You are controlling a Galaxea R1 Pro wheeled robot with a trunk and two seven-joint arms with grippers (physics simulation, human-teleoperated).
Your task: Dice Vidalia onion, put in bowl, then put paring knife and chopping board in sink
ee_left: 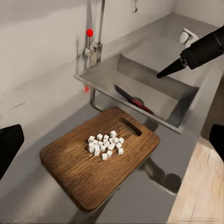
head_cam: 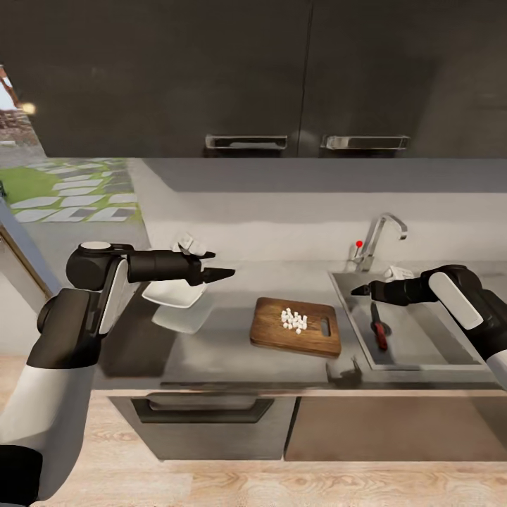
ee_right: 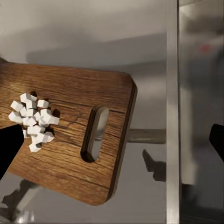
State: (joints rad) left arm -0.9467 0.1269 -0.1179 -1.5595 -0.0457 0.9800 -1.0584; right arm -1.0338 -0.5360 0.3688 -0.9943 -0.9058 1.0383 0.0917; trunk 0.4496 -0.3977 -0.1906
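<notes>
The chopping board (head_cam: 278,331) lies on the countertop (head_cam: 225,348), left of the sink (head_cam: 415,341), with the diced onion (head_cam: 293,320) heaped on it. The paring knife (head_cam: 379,327) lies in the basin. The white bowl (head_cam: 172,294) stands left of the board. My left gripper (head_cam: 222,273) hovers open and empty just above the bowl. My right gripper (head_cam: 358,289) hangs open over the sink's left part, above the knife. The left wrist view has the board (ee_left: 79,172), the dice (ee_left: 106,144), the knife (ee_left: 136,101) and the right gripper (ee_left: 162,74). The round whole onion is out of view.
A bent chrome tap (head_cam: 382,236) with a red knob (head_cam: 359,244) stands behind the sink. Dark wall cabinets (head_cam: 246,77) hang over the counter. Below the front edge are dark cabinet fronts (head_cam: 204,412) and a wooden floor. A window opens at the far left.
</notes>
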